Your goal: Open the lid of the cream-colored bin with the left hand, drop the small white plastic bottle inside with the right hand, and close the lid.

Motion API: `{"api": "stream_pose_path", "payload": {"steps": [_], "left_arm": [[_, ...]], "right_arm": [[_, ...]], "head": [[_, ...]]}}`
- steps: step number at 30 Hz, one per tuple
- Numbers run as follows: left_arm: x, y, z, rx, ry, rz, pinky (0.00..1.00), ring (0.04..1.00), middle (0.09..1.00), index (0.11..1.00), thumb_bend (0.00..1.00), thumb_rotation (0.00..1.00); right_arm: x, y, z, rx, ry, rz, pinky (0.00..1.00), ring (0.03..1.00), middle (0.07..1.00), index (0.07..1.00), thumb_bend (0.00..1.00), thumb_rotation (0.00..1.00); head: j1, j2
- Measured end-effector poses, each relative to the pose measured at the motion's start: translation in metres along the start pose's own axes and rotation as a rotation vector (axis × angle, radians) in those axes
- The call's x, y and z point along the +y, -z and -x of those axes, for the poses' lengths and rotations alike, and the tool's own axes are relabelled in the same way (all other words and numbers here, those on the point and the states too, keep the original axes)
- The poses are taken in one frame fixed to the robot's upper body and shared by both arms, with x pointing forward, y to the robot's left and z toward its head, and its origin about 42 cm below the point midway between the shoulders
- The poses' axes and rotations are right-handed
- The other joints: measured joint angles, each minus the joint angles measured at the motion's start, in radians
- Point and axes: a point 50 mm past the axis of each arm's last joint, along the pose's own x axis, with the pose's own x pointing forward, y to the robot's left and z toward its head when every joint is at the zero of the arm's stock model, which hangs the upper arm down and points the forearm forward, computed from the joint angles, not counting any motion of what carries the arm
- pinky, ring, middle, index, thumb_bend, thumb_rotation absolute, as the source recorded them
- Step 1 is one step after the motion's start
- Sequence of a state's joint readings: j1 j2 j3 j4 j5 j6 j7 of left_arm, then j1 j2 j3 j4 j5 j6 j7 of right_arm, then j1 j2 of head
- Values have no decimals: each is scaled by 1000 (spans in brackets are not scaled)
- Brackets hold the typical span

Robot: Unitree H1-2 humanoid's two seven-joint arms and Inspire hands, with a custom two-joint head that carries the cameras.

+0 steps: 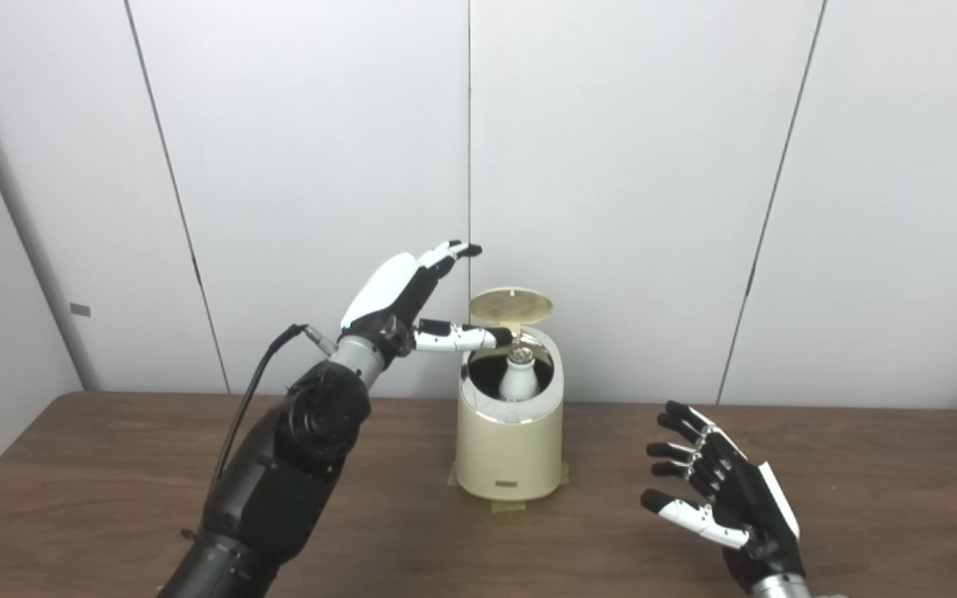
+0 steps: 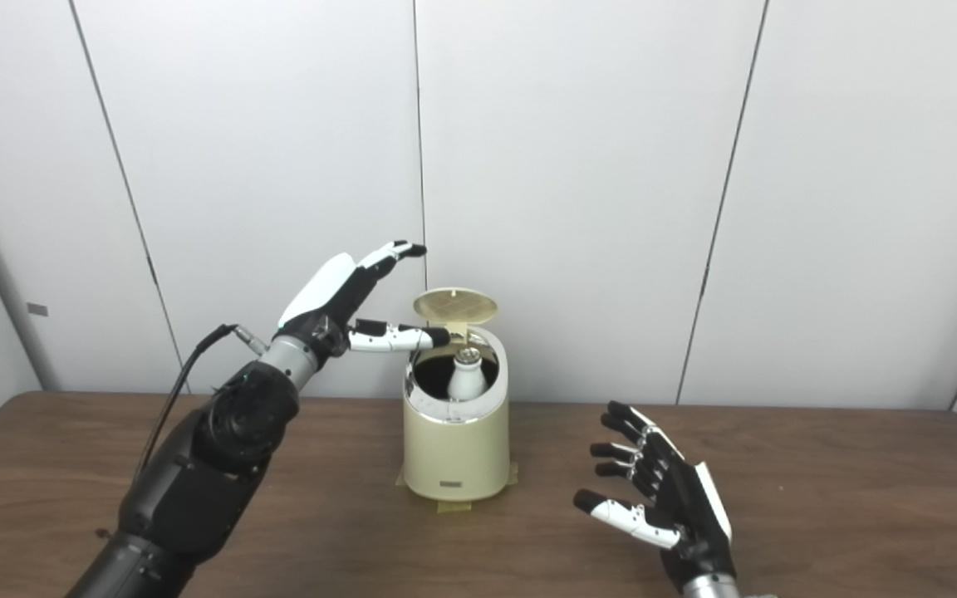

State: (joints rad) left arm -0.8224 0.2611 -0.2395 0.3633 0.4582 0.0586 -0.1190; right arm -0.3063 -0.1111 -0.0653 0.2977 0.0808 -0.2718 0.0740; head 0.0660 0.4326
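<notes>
The cream-colored bin (image 1: pixel 510 448) stands at the table's middle, taped down at its base. Its round lid (image 1: pixel 512 306) is tipped up at the back, leaving the mouth uncovered. Inside the bin stands the small white plastic bottle (image 1: pixel 519 377), upright, its cap showing. My left hand (image 1: pixel 399 301) is raised to the left of the bin, open, fingers stretched above and toward the lid, thumb reaching to the bin's rim. Low on the right, my right hand (image 1: pixel 715 490) hovers over the table with fingers spread, holding nothing.
The brown wooden table (image 1: pixel 861 473) runs across the whole view, with white wall panels (image 1: pixel 628 166) close behind the bin. A black cable (image 1: pixel 254 386) loops off the left wrist.
</notes>
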Motion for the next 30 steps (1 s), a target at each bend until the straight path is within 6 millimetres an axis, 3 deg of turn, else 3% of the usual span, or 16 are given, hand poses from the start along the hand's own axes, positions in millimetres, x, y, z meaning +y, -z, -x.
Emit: {"api": "stream_pose_path", "payload": {"steps": [4,7,12,30], "left_arm": [[-2,1,-1,-2,21,-23,892,982,938,914,922,447],[-3,-1,-2,-7,32,-33,979,998,930,898,918,440],[-4,-3,-1,-15,68,-50,1000,1000,934,865,928,433],[23,-23,13,-99,114,-129,1000,1000,929,827,915,438]], "right_arm": [[2,-1,2,5,-2,-1,635,698,828,822,868,270],[2,-1,2,10,-1,-2,641,696,827,824,881,274],[2,0,2,19,0,-6,619,685,823,816,896,273],[12,-1,1,18,3,-22,579,671,825,818,876,252]], "head": [[-3,2],[-5,2],[-5,0],[-17,2]]}}
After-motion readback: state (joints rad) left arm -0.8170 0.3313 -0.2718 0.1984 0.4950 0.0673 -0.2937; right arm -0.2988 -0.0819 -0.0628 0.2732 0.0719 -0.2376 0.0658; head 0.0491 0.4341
